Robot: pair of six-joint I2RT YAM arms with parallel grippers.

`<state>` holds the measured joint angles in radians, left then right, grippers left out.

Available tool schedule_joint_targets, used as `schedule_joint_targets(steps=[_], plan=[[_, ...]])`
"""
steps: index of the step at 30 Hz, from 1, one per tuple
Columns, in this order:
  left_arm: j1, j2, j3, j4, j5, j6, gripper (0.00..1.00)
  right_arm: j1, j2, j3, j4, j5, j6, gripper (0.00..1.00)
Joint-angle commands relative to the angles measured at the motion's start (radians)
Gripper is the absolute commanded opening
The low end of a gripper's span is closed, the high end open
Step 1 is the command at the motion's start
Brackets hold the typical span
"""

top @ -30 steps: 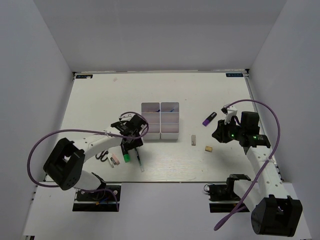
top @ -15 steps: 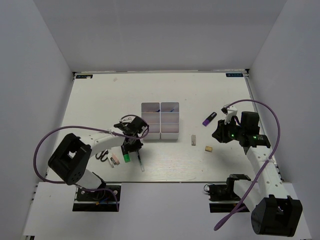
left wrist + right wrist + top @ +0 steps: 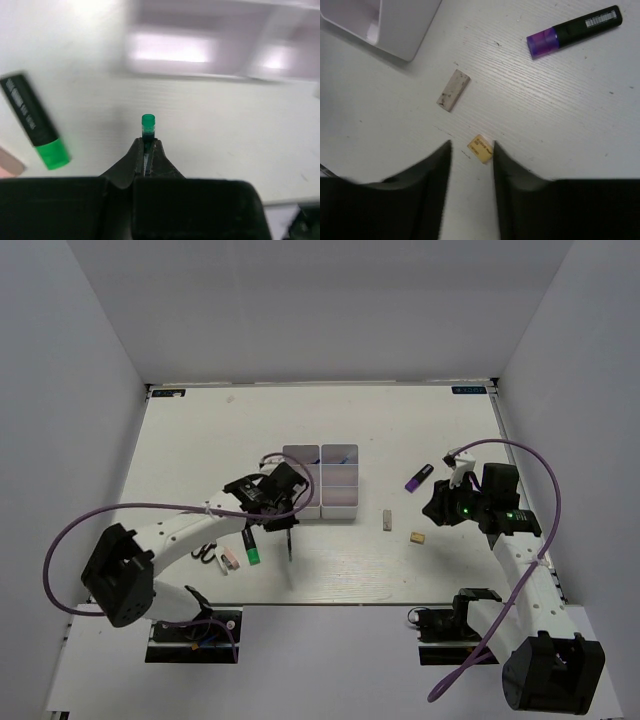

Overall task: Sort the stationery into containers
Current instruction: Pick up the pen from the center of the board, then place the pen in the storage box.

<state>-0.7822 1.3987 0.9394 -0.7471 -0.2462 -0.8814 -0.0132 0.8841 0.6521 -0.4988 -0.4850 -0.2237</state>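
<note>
Left fingers (image 3: pixel 136 156) are pinched tight on a thin dark pen with a green end (image 3: pixel 148 123), held just on the near side of the block of six small white square bins (image 3: pixel 321 481)! Beside it on the white table (image 3: pixel 200 440) lie the green-tipped black marker (image 3: pixel 249 547) and a small pink piece (image 3: pixel 229 558). Over on the right, the right fingers (image 3: pixel 439 165) stand apart, a tiny tan block (image 3: pixel 480 148) framed between them on the table. The small grey stick (image 3: pixel 453 90) and the purple-black marker (image 3: pixel 575 31) lie farther out.
</note>
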Motion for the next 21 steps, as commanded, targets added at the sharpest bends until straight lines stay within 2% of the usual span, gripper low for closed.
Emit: schedule_joint_targets(steps=[1,2,3,4,6,8,9,10,11,14,21], plan=[[-0.07,-0.096,0.161,0.056,-0.037,0.219,0.0,-0.002,-0.014,0.032,0.009,-0.015,0.001,0.28],[-0.077,-0.095,0.176,0.11,-0.054,0.251,0.0,-0.004,-0.016,0.032,0.011,-0.015,0.001,0.06],[-0.083,-0.089,0.211,0.13,-0.064,0.275,0.0,-0.002,-0.017,0.034,0.012,-0.014,0.003,0.01],[-0.083,-0.086,0.231,0.196,-0.061,0.383,0.0,-0.004,-0.017,0.031,0.014,-0.009,0.004,0.0],[-0.088,-0.054,0.237,0.34,-0.074,0.467,0.0,-0.004,-0.017,0.029,0.022,0.0,0.006,0.0],[-0.094,-0.032,0.201,0.591,-0.056,0.676,0.0,-0.005,-0.019,0.029,0.017,0.003,0.007,0.02],[-0.095,-0.017,0.191,0.653,-0.05,0.767,0.0,-0.004,-0.017,0.027,0.019,0.005,0.006,0.02],[-0.094,0.008,0.185,0.733,-0.013,0.807,0.0,-0.005,-0.02,0.029,0.022,0.006,0.007,0.02],[-0.097,0.017,0.17,0.859,0.019,0.946,0.0,-0.004,-0.022,0.027,0.02,0.005,0.007,0.03],[-0.094,0.086,0.164,1.036,0.14,1.106,0.0,-0.005,-0.024,0.027,0.022,0.005,0.006,0.05],[-0.083,0.256,0.28,1.138,0.193,1.207,0.0,-0.004,-0.025,0.029,0.022,0.003,0.009,0.05]])
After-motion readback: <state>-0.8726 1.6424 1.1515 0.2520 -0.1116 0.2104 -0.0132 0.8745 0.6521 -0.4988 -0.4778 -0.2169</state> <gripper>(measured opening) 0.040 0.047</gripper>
